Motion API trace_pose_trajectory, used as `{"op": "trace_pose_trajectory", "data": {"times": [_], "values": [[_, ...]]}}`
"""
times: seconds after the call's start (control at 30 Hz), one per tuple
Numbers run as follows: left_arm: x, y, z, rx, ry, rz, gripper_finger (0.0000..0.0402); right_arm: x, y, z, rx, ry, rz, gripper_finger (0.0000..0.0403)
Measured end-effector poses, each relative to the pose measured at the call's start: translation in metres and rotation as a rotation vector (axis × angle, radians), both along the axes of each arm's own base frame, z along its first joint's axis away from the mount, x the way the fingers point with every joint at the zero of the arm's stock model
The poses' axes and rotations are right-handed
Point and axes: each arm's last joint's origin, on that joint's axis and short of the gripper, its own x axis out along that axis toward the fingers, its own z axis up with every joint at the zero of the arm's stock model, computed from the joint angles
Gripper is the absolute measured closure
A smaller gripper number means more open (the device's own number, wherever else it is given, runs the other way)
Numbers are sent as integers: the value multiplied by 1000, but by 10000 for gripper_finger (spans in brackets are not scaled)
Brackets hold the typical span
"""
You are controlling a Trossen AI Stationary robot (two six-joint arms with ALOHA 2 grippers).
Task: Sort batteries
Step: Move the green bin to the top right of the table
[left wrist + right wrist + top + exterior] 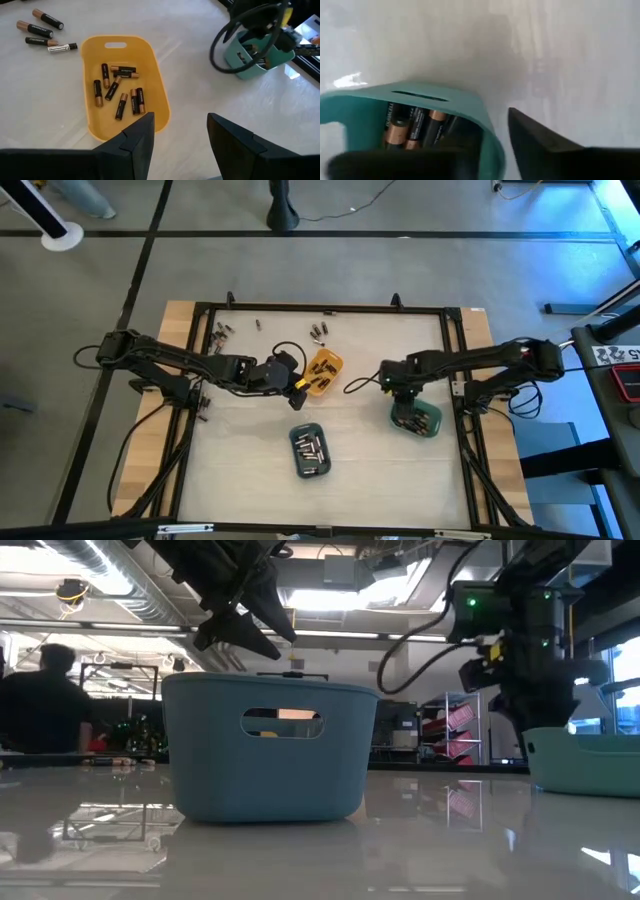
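Observation:
Several batteries (117,92) lie in the orange tray (161,102). My left gripper (177,125) hangs open just near of that tray, with nothing between its fingers. More batteries (312,450) lie in the slate-blue tray (297,438), and others (412,130) in the green tray (350,100). My right gripper (492,125) points down over the green tray's (428,423) left end. It is open by a narrow gap, one finger inside the tray and one outside. Loose batteries (222,333) lie by the far edge. My right gripper has the green tray's end wall (492,145) between its two fingers, which come from above and point down. One finger (540,145) stands outside the tray, the other inside over the batteries. Blur hides whether either finger touches the wall. The tray sits on the table.
A second loose group of batteries (320,332) lies at the far left, and several more (42,32) lie beside the orange tray. A black frame (320,308) rims the table. A person (45,700) stands in the room beyond.

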Motion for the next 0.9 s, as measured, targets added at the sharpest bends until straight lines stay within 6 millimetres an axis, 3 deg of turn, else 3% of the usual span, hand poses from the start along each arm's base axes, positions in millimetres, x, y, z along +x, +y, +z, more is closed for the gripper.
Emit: {"op": "trace_pose_trajectory", "data": {"times": [0.13, 0.3, 0.5, 0.7, 0.9], "values": [[0, 0, 0, 0, 0, 0, 229, 5, -6, -5, -62, -4, -18, 387], [0, 1, 0, -1, -1, 4, 229, 9, -27, -3, -63, -58, -118, 385], [0, 5, 0, -3, -3, 20, 229, 6, -72, 10, -99, -115, -307, 395], [0, 5, 0, -3, -3, 20, 229, -17, -120, 14, -107, -135, -495, 398], [0, 5, 0, -3, -2, 20, 229, -44, -152, 14, -88, -143, -645, 400]]}}
